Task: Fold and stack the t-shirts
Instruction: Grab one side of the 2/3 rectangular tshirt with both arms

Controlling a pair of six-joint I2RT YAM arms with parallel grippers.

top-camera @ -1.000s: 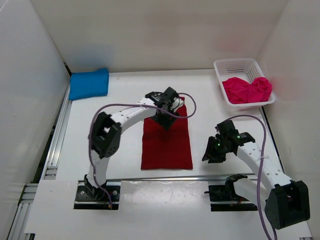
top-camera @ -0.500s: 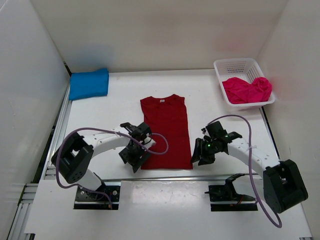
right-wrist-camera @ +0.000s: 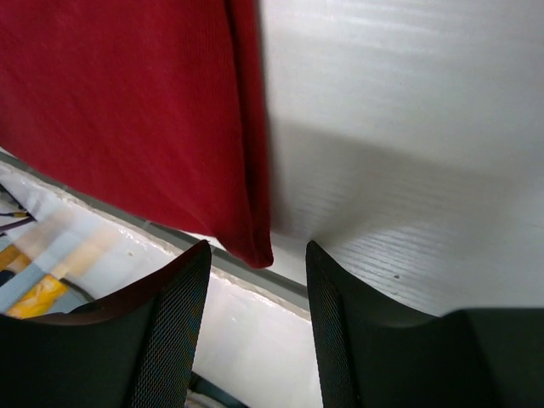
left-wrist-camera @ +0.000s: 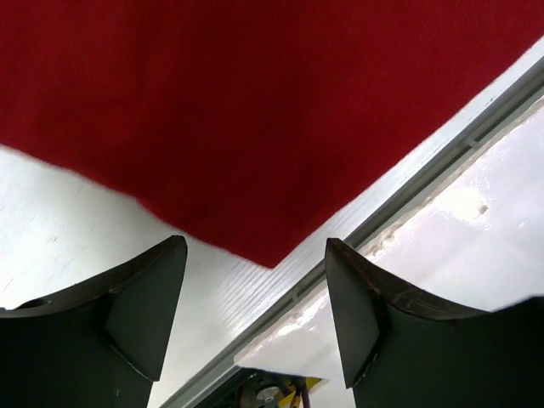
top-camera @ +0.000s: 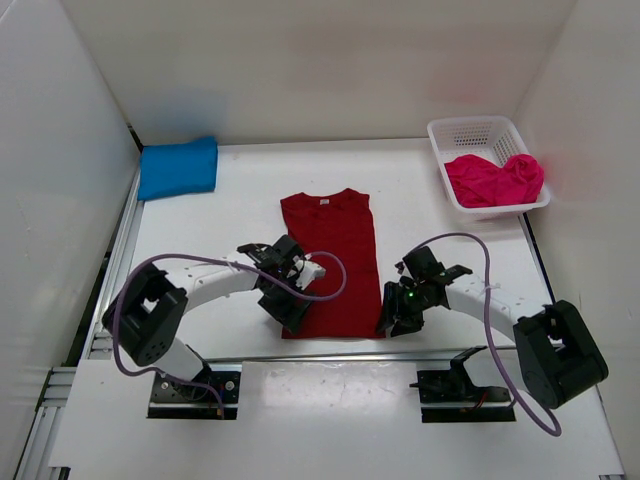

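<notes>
We see the blue shirt (top-camera: 178, 168) folded at the far left of the table (top-camera: 230, 215). Left gripper (left-wrist-camera: 255, 253) open over the near left corner of the red shirt (top-camera: 335, 255), flat mid-table. Right gripper (right-wrist-camera: 257, 255) open at its near right corner. Pink shirt (top-camera: 495, 180) bunched in the basket (top-camera: 478, 129), far right.

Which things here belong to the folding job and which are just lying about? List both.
Job:
- red shirt, spread flat in the middle
- blue shirt, folded, far left corner
- pink shirt, bunched in the basket

Lying about:
- basket, far right corner
</notes>
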